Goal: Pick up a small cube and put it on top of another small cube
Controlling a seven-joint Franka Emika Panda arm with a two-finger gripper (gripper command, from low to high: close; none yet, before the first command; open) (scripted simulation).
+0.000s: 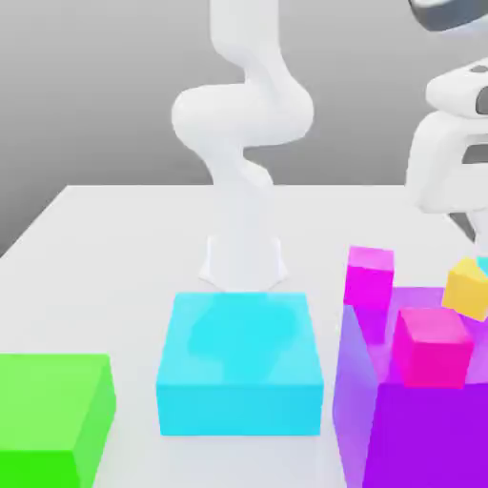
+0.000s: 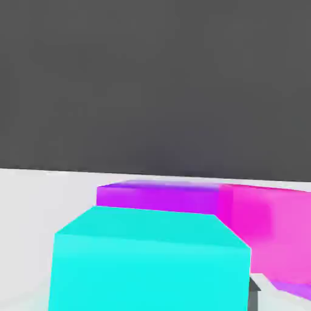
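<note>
Gripper [image 1: 479, 250]: at the exterior view's right edge, hanging above the purple block [image 1: 419, 429], jaws narrow, closed on a small cyan cube [image 1: 483, 266] of which a sliver shows. Small yellow cube [image 1: 466, 288]: just beside and below it. Magenta cubes: both [image 1: 431, 345] on the purple block, one [image 1: 370, 274] behind the other. Large cyan block [image 1: 240, 367] and green block [image 1: 52, 415]: on the white table [image 1: 114, 257].

Hand view: cyan cube [image 2: 152, 267] close up in the grip; purple block [image 2: 158, 195] and magenta cube [image 2: 267, 231] behind.
</note>
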